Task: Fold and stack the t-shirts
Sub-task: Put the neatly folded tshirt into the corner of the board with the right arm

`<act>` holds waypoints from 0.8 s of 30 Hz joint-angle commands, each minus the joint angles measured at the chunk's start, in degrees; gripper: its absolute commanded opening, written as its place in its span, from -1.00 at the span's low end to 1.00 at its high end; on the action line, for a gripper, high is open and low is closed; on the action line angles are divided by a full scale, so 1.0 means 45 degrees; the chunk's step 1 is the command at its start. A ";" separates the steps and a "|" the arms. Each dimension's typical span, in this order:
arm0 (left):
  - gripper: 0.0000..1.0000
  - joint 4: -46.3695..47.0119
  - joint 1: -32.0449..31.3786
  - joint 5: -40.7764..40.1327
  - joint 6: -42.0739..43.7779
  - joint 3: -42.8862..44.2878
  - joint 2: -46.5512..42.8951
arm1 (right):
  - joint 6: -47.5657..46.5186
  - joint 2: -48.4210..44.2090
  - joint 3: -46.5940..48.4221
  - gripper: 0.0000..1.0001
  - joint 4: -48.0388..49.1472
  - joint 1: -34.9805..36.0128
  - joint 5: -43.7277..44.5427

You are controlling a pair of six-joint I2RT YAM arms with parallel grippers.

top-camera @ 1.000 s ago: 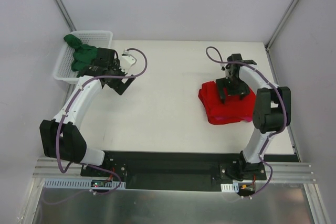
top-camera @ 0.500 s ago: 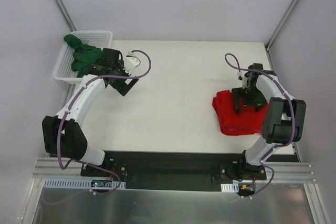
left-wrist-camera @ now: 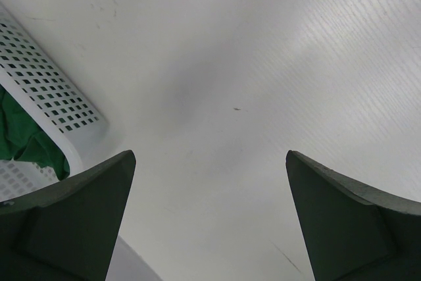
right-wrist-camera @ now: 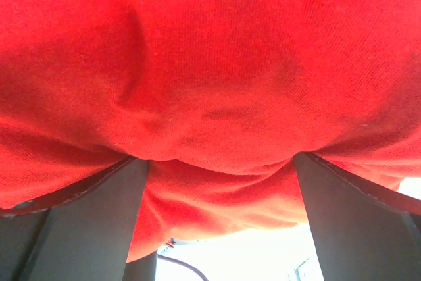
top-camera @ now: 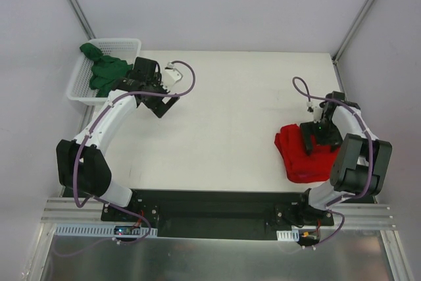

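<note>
The left arm [top-camera: 105,118] and right arm [top-camera: 321,191] are white with big black joints. A purple cable [top-camera: 193,81] runs along each. The fingers [left-wrist-camera: 72,222] are dark wedges.

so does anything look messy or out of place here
The red t-shirt is folded into a rough packet near the right edge of the table, under the open right gripper. The green t-shirt lies wadded in the basket, a corner draped over its rim.
</note>
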 commanded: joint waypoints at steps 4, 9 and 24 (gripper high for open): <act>0.99 -0.0065 -0.0293 0.0115 -0.0109 0.0452 0.0176 | -0.1266 -0.0322 -0.0504 0.93 -0.0152 -0.1114 0.0120; 0.99 -0.0084 -0.0410 0.0037 -0.0070 0.0472 0.0215 | -0.1891 -0.0284 -0.0660 0.93 0.0023 -0.1915 0.0236; 0.99 -0.0065 -0.0645 -0.0158 0.0144 0.0667 0.0430 | -0.3278 -0.0440 -0.0953 0.93 -0.0015 -0.3478 0.0432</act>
